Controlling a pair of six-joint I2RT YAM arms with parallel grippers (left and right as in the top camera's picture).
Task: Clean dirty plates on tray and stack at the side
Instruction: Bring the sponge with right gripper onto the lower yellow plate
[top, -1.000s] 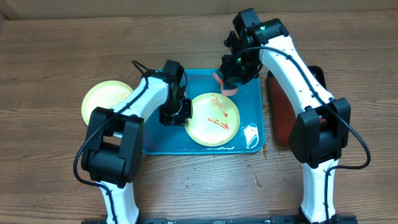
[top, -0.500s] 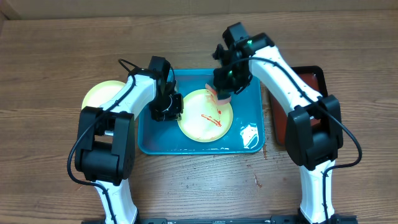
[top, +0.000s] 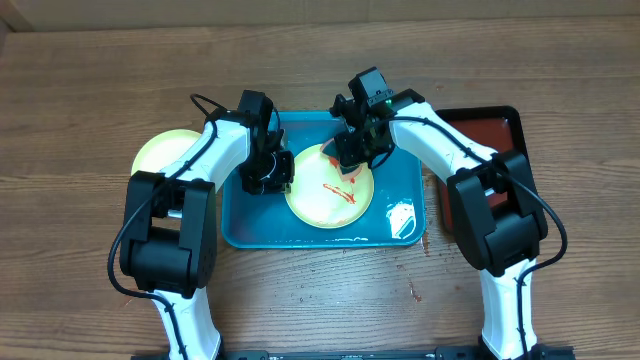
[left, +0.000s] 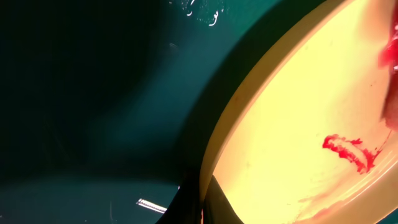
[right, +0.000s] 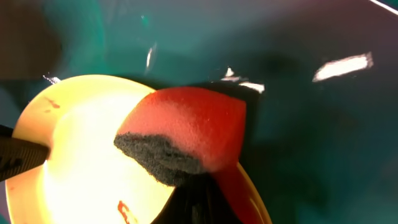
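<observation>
A pale yellow-green plate (top: 325, 195) with red sauce streaks lies in the turquoise tray (top: 400, 180). My left gripper (top: 282, 182) is shut on the plate's left rim (left: 214, 162), and the red streak shows in the left wrist view (left: 349, 151). My right gripper (top: 352, 160) is shut on a red sponge with a dark scouring side (right: 186, 137), held at the plate's upper edge (right: 74, 143). A second yellow-green plate (top: 165, 155) lies on the table left of the tray. The mint-white plate is not visible.
A dark red, black-rimmed tray (top: 490, 135) sits right of the turquoise tray, partly under my right arm. The wooden table (top: 80, 290) runs all round. Wet glints (top: 400, 215) show on the turquoise tray's right floor.
My right gripper has moved left and down with the sponge, from the tray's back right onto the plate's upper edge. The plate and my left gripper shifted slightly left a second ago.
</observation>
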